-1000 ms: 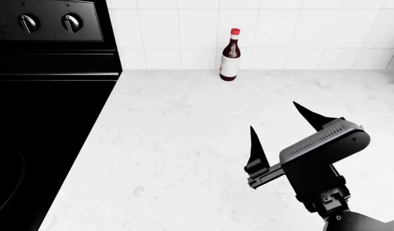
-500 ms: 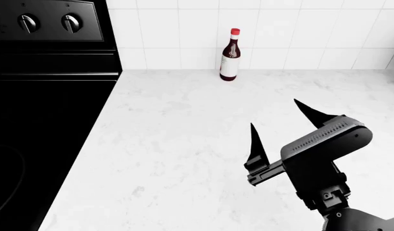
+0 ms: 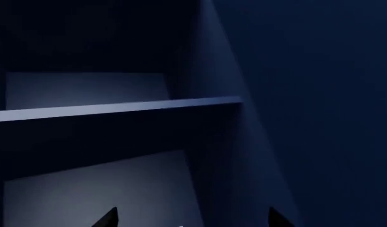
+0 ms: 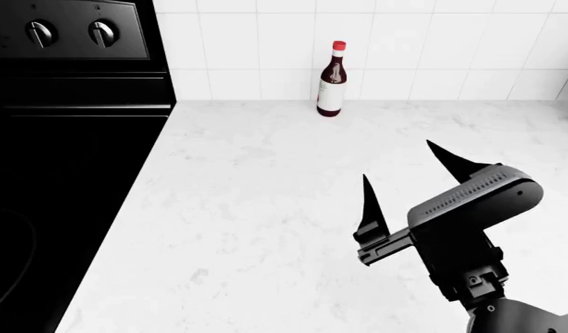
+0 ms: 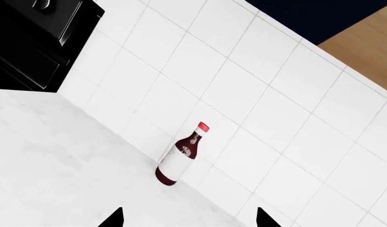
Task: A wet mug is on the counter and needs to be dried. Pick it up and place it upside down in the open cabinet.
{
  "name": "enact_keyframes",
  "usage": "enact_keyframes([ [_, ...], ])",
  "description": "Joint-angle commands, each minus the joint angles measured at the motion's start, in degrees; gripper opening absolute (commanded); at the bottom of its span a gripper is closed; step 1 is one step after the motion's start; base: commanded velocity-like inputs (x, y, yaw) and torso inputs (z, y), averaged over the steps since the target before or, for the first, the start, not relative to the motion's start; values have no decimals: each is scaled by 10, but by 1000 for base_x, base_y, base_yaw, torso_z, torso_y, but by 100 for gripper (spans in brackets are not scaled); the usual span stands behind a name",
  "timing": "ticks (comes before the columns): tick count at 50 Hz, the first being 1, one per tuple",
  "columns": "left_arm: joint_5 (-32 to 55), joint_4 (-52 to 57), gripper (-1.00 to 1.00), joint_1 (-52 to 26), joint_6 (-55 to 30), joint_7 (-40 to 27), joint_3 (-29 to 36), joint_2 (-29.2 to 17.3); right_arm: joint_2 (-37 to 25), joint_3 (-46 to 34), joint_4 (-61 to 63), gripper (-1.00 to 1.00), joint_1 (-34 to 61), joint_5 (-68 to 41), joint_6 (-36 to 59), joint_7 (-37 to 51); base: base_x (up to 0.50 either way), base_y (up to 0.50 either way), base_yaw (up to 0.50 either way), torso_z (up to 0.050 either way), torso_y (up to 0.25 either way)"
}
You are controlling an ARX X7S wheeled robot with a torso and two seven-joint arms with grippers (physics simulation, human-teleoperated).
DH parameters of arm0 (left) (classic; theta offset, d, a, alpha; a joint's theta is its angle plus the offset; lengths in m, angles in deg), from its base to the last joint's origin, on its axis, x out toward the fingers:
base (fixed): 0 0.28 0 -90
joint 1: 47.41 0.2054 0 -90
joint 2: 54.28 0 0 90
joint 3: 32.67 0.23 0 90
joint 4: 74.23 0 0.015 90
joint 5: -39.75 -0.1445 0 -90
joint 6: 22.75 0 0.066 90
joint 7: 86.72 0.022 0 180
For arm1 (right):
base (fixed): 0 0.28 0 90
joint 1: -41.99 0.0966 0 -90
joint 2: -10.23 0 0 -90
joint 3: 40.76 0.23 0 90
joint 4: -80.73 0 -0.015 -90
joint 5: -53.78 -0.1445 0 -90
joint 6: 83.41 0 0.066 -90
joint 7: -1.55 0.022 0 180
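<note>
Counter (image 4: 265, 208): white marble, runs from the stove (image 4: 71, 139) edge to the tiled backsplash (image 4: 404, 41). No mug on any of it in the head view, and neither wrist cam picks one up, so I can't say where the mug is: could be off-frame on the counter, could be somewhere in the cabinet that the left cam doesn't cover

Cabinet (image 3: 294, 94): only the left wrist cam sees it. Dark interior, one shelf (image 3: 117, 108) edge crossing the frame, a lower panel below it, both bare in the part shown. Left arm aimed in there fits the drop-off spot, judging from the task line only

Right gripper (image 4: 404, 191): hovers above the counter mid-right, jaws spread wide, nothing between them. Looks parked, not mid-grasp, since nothing graspable lies under it. Fits either searching for the mug or backed off after a handoff; the pictures don't settle which

Left gripper (image 3: 192, 218): absent from the head view; its own cam shows just two dark fingertips at the frame edge, apart, nothing pinched

Sauce bottle (image 4: 332, 78): red cap, white label, upright against the backsplash, well apart from the right gripper. Right wrist cam shows it too (image 5: 180, 156), plus a strip of wood-toned panel (image 5: 363, 38) above the tiles that the head view misses. Not a task item
</note>
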Motion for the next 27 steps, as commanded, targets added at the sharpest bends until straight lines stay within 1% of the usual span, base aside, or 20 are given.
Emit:
enact_keyframes([
  [1, 152, 65, 100, 20, -58, -118, -43, -19, 1, 1, 1, 100, 0, -1, 1, 0, 0, 0, 0, 0, 0],
  [5, 255, 69, 100, 27, -57, -200, -46, -39, 3, 2, 2, 100, 3, -2, 5, 1, 0, 0, 0, 0, 0],
  [13, 416, 75, 100, 39, -54, -332, -50, -65, 4, 4, 2, 100, 4, -4, 8, 3, 0, 0, 0, 0, 0],
  [27, 630, 74, 100, 21, -23, -509, -31, -106, 4, 7, 8, 100, 6, -8, 11, 4, 0, 0, 0, 0, 0],
])
